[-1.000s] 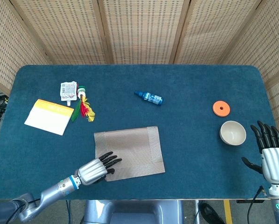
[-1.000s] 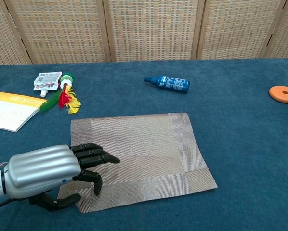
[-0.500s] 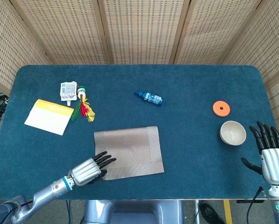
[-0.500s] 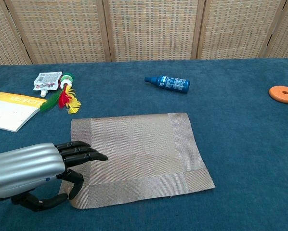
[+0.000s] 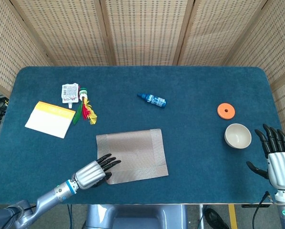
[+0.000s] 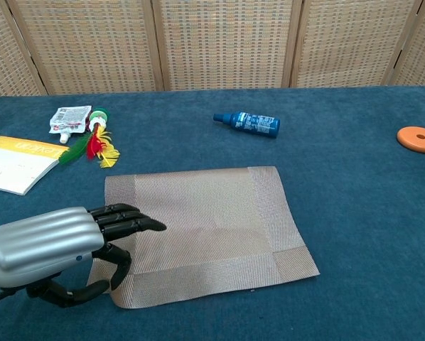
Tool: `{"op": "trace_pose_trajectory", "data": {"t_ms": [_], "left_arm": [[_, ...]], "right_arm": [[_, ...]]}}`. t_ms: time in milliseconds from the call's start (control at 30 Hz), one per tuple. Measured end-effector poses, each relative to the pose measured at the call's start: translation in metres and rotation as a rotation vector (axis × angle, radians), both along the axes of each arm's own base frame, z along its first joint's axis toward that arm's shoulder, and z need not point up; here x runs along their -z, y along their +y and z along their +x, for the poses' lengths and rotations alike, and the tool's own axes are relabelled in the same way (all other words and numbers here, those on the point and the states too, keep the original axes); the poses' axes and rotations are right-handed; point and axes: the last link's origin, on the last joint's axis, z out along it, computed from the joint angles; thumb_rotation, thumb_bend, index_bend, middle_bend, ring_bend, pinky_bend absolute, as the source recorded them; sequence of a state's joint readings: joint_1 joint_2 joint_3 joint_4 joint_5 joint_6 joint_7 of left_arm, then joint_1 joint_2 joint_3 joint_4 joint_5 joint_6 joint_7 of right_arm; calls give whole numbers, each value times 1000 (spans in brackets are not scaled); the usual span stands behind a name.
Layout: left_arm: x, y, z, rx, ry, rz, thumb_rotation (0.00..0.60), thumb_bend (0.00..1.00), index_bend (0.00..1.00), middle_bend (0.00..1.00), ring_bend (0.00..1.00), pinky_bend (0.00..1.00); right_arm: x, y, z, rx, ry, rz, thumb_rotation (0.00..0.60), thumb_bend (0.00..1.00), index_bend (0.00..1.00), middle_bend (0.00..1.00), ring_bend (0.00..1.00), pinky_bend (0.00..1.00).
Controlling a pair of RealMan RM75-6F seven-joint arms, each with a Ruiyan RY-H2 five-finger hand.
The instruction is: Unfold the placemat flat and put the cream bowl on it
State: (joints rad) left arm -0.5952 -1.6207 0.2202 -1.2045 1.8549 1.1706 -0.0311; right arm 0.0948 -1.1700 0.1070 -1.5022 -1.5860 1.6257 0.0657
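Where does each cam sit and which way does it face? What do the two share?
Head view: high, looking steeply down on the whole table; shows left hand at the placemat, right hand near the cream bowl.
Chest view: low at the near edge, facing the far screens; shows only the left hand.
Shared: left hand, placemat, blue bottle, orange disc.

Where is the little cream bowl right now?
In the head view, the cream bowl sits on the table's right side, just below the orange disc and beside the right hand.
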Motion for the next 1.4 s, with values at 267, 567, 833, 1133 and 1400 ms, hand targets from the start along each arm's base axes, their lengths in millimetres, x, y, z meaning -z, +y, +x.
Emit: {"op": "trace_pose_trajectory", "data": {"t_ms": [267, 567, 833, 1133, 1400], "left_arm": [[-6, 28, 35, -249, -157, -50, 600, 600, 824, 0, 0, 0], [-34, 97, 72, -705, -366, -95, 600, 625, 829, 0, 0, 0], [-67, 166, 85, -981, -555, 18, 600, 628, 831, 0, 0, 0], [-94, 224, 46, -1057, -614, 298, 600, 622, 808, 0, 0, 0], [-98, 238, 10, -1087, -556, 393, 600, 479, 370, 0, 0, 0]], "right_arm": [[1, 0, 0, 2, 4, 1, 600, 0, 142, 0, 0, 0], [4, 0, 0, 1, 9, 11, 600, 0, 146, 0, 0, 0], [5, -2, -2, 10, 11, 16, 600, 0, 150, 0, 0, 0], [8, -3, -3, 17, 21, 24, 600, 0, 158, 0, 0, 0], [12, -5, -5, 27, 36, 36, 600, 0, 165, 0, 0, 0]]}}
